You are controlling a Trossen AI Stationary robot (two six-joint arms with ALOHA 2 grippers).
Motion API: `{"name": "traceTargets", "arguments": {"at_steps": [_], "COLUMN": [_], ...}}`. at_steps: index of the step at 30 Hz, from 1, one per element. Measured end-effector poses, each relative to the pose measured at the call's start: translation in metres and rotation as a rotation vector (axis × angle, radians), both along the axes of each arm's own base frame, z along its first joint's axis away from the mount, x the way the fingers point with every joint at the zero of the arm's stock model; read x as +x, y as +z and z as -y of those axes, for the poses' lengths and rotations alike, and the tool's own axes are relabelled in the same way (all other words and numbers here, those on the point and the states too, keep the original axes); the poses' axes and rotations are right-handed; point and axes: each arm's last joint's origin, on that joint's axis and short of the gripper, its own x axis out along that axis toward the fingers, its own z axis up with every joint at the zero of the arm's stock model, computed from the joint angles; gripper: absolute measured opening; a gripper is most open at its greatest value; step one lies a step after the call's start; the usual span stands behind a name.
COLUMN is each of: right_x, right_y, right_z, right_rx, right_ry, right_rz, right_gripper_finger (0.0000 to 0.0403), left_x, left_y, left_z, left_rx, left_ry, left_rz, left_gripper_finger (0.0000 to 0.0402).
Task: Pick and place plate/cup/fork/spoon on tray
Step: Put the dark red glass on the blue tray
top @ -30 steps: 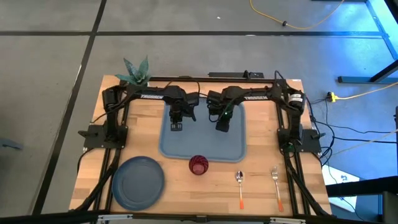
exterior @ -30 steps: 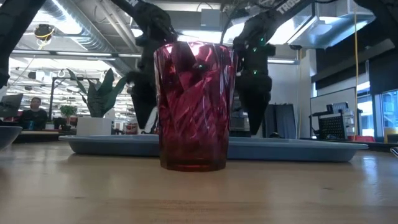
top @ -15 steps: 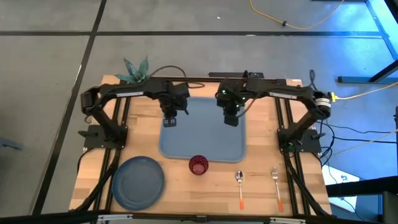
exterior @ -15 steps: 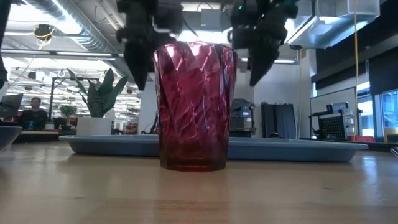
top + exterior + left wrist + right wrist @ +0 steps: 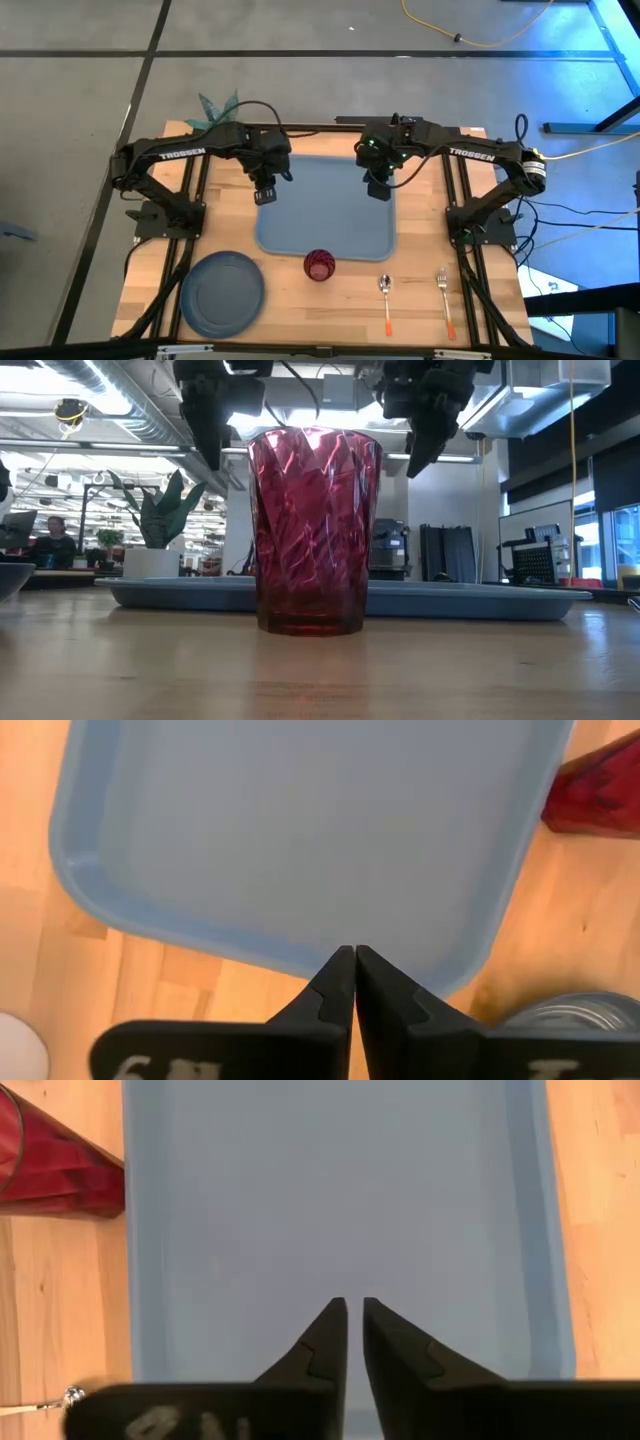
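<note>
- The large light blue-grey rectangular plastic tray (image 5: 325, 215) with rounded corners is seen lying flat on the wooden table (image 5: 150, 270), between the two arms, with nothing lying in it.
- The left gripper (image 5: 265, 195) is held above the tray's left edge; in the left wrist view its fingertips (image 5: 342, 970) are pressed together and nothing is held between them.
- The right gripper (image 5: 379, 191) is held above the tray's right part; in the right wrist view a narrow gap is seen between its fingers (image 5: 330, 1330), and nothing is gripped.
- The small dark red ribbed cup (image 5: 319, 265) is stood upright on the table just beside the tray's near edge, well apart from both grippers and lower than both.
- The round grey-blue plate (image 5: 222, 292) with a raised rim is laid on the table near its front left corner, on the left gripper's side and well apart from it.
- The small metal spoon (image 5: 385, 303) with an orange handle is laid right of the cup, and the small metal fork (image 5: 444, 300) with an orange handle further right; both are on the right gripper's side, well apart from it.
- A green plant (image 5: 220, 110) is seen at the table's far left corner.
</note>
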Motion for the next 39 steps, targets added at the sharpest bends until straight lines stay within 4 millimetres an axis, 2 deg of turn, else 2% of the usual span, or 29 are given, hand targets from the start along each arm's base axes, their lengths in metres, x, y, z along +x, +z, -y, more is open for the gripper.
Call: {"name": "traceTargets", "arguments": {"at_steps": [6,13,20,24,32,36,39], "right_x": [0.000,-0.002,-0.001,0.003,-0.001,-0.009,-0.011], "right_y": [0.000,0.002,0.023,0.042,0.086,0.093,0.092], "right_z": [0.000,-0.001,-0.006,-0.016,-0.040,-0.055,-0.067], "right_rx": [-0.012,-0.040,-0.039,-0.053,-0.079,-0.083,-0.074], "right_ry": [0.025,0.083,0.092,0.129,0.190,0.286,0.335], "right_rz": [0.002,0.006,0.048,0.095,0.146,0.093,0.061], "right_gripper_finger": [0.0069,0.0072,0.0072,0.0072,0.0072,0.0072,0.0072], "left_x": [0.001,0.005,0.011,0.014,0.027,0.030,0.028], "left_y": [0.000,0.001,0.003,0.003,0.008,0.008,0.011], "left_z": [0.003,0.002,0.008,0.017,0.044,0.063,0.072], "left_rx": [-0.041,-0.013,0.086,0.103,0.006,0.036,0.075], "left_ry": [-0.018,-0.086,-0.335,-0.407,-0.359,-0.322,-0.197], "left_rz": [0.012,0.059,0.122,0.140,0.248,0.227,0.211], "left_gripper_finger": [0.0039,0.0049,0.0049,0.0050,0.0050,0.0050,0.0050]}}
